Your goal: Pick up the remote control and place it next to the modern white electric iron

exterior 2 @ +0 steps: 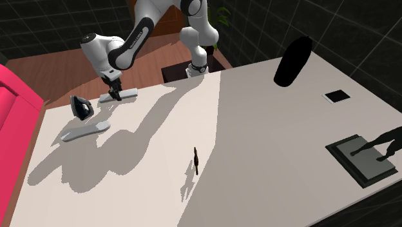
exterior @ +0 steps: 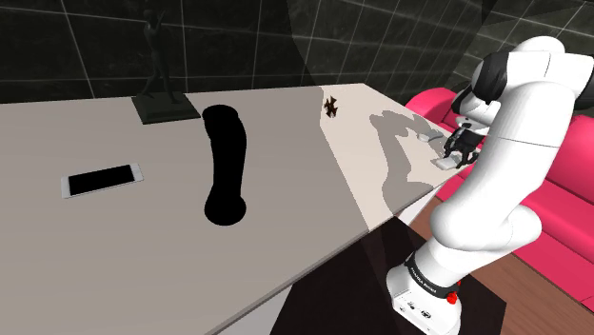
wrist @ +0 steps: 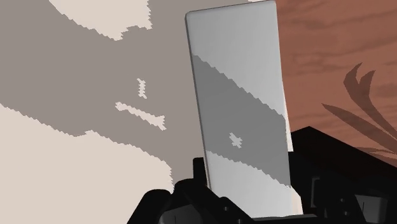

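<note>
Tool (exterior 2: 115,94) is closed tight on one end of the pale grey remote control (exterior 2: 127,95). The remote is by the counter (exterior 2: 258,148) edge nearest the stand (exterior: 485,306), close to the dark iron (exterior 2: 80,106). I think the picking up is done. Setting it down and letting go is left. I see no box or bowl.

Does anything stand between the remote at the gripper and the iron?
Nothing visible does: only bare table separates the white remote, at the gripper, from the dark iron. The long white object lies off that path.
</note>
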Robot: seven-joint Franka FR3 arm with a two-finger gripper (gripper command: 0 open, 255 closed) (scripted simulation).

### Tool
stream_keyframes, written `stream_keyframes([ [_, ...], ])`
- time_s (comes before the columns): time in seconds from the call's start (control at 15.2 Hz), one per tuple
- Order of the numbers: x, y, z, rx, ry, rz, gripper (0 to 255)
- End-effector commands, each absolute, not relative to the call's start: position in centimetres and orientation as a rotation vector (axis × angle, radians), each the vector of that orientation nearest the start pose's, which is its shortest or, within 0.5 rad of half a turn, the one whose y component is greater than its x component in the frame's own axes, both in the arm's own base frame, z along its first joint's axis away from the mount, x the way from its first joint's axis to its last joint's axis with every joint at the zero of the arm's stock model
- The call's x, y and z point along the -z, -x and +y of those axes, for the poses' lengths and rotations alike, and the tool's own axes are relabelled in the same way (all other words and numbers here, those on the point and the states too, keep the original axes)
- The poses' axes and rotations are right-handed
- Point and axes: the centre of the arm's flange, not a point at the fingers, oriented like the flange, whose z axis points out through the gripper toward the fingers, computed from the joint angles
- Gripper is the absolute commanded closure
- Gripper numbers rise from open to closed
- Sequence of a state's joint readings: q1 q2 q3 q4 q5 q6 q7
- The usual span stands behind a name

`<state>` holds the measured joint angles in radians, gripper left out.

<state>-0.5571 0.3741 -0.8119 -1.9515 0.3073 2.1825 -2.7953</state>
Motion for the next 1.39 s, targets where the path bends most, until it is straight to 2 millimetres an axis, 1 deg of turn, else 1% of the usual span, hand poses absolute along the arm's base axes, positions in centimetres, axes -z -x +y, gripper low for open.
stream_keyframes([
  [0.0,-33.9,-15.6,-58.4,-0.02,2.508,-1.866,255],
  [0.26,-33.9,-15.6,-58.4,-0.02,2.508,-1.866,255],
  [0.33,-33.9,-15.6,-58.4,-0.02,2.508,-1.866,0],
  [0.66,-33.9,-15.6,-58.4,-0.02,2.508,-1.866,0],
  [0.86,-37.9,-15.6,-58.4,-0.02,2.508,-1.866,0],
  [0.92,-38.9,-15.7,-58.4,-0.02,2.508,-1.866,0],
  [1.32,-38.9,-15.7,-58.4,-0.02,2.508,-1.866,0],
])
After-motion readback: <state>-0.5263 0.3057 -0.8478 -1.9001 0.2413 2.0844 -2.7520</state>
